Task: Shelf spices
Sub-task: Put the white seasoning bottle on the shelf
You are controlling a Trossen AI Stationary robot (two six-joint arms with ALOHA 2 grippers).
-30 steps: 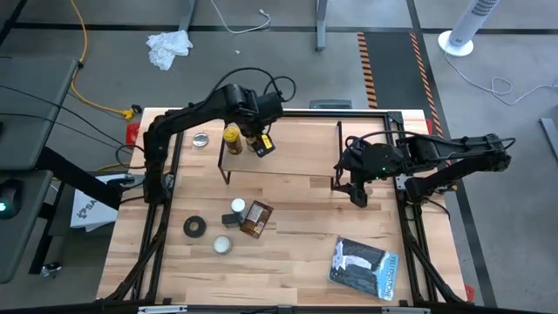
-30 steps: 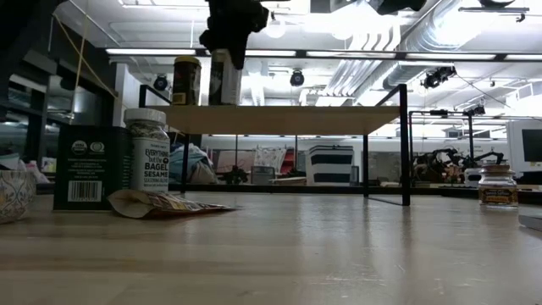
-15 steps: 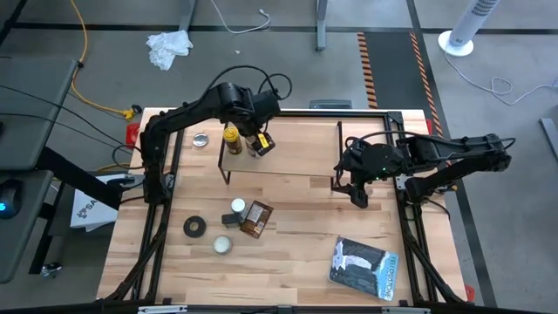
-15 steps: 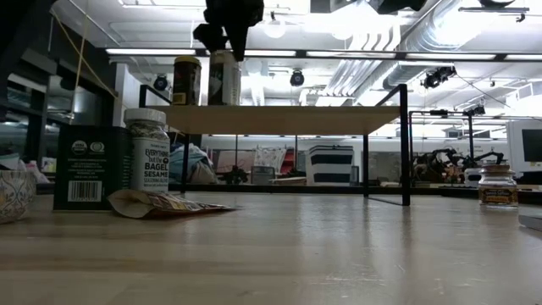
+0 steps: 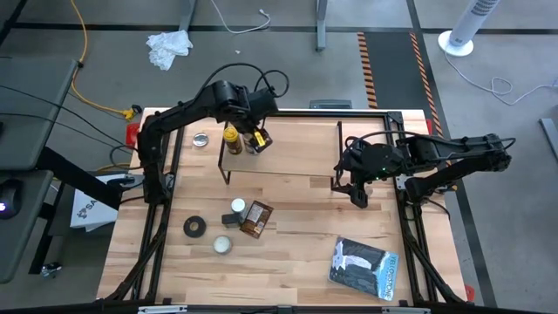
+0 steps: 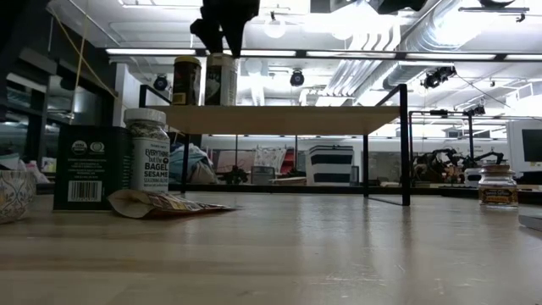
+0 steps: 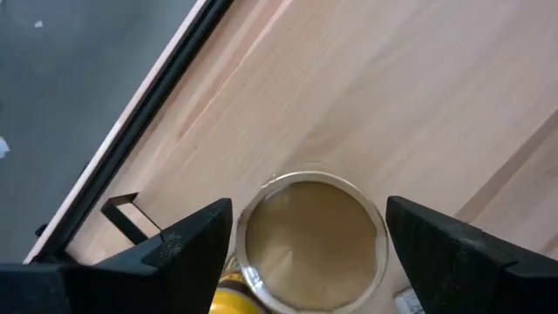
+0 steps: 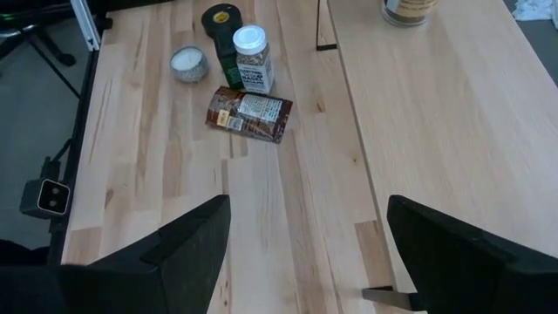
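The shelf [image 5: 288,157] stands at the table's far middle. On its left end stand the yellow-lidded jar [image 5: 231,135] and the tan-lidded jar [image 7: 314,240], upright on their bases. My left gripper [image 7: 309,209] hangs open straight above the tan lid, one finger on either side and clear of it; in the low view the left gripper [image 6: 222,30] is a little above the tan-lidded jar [image 6: 222,79]. The white-capped bottle [image 5: 237,208], the dark bottle [image 8: 228,59] and the flat brown packet [image 5: 255,219] are on the table in front of the shelf. My right gripper [image 5: 357,195] waits open by the shelf's right end.
A black tape roll [image 5: 194,227] and a round tin [image 5: 223,245] lie near the table's left front, and another tin [image 5: 201,139] sits left of the shelf. A dark booklet [image 5: 364,266] lies at right front. A tiny brown-topped jar [image 6: 497,185] stands at the low view's right.
My left gripper has risen off the tan-lidded jar's top and drawn a little toward the table's far left. The jar has stayed upright on the shelf beside the yellow-lidded one.
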